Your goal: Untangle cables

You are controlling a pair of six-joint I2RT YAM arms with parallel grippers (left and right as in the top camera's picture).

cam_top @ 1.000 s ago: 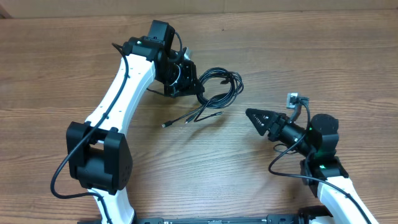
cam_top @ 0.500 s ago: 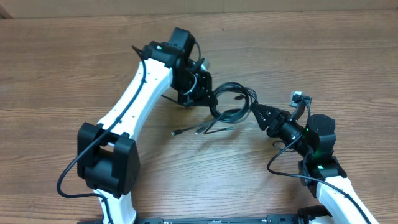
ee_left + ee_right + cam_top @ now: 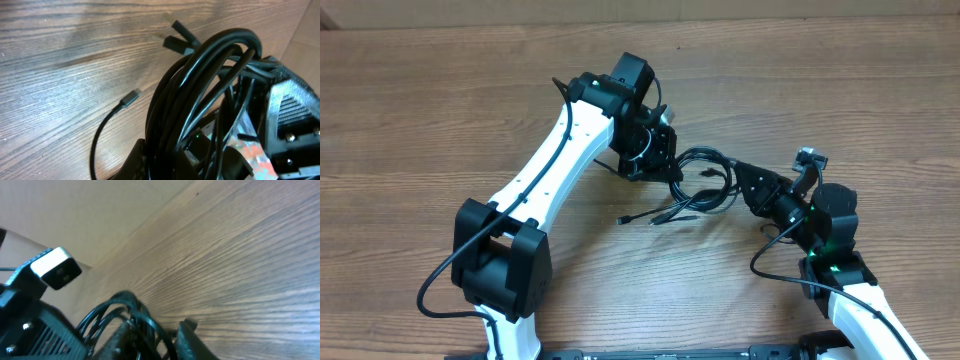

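The cables (image 3: pixel 705 182) form one black bundle of loops near the middle of the wooden desk (image 3: pixel 430 90), between the two grippers. The left gripper (image 3: pixel 665 165) is closed on the left side of the bundle. In the left wrist view the thick loops (image 3: pixel 200 100) rise directly in front of the camera, above the desk surface. From the bundle some loose ends go down toward the near edge of the desk, and one thin end with a small flat plug (image 3: pixel 131 97) hangs above the wood. In the overhead view this plug (image 3: pixel 624 220) points to the left edge.

The right gripper (image 3: pixel 740 178) touches the right side of the bundle. In the right wrist view its fingers (image 3: pixel 187 335) stand on both sides of some cable strands (image 3: pixel 135 315). I cannot tell if they already press on the strands.
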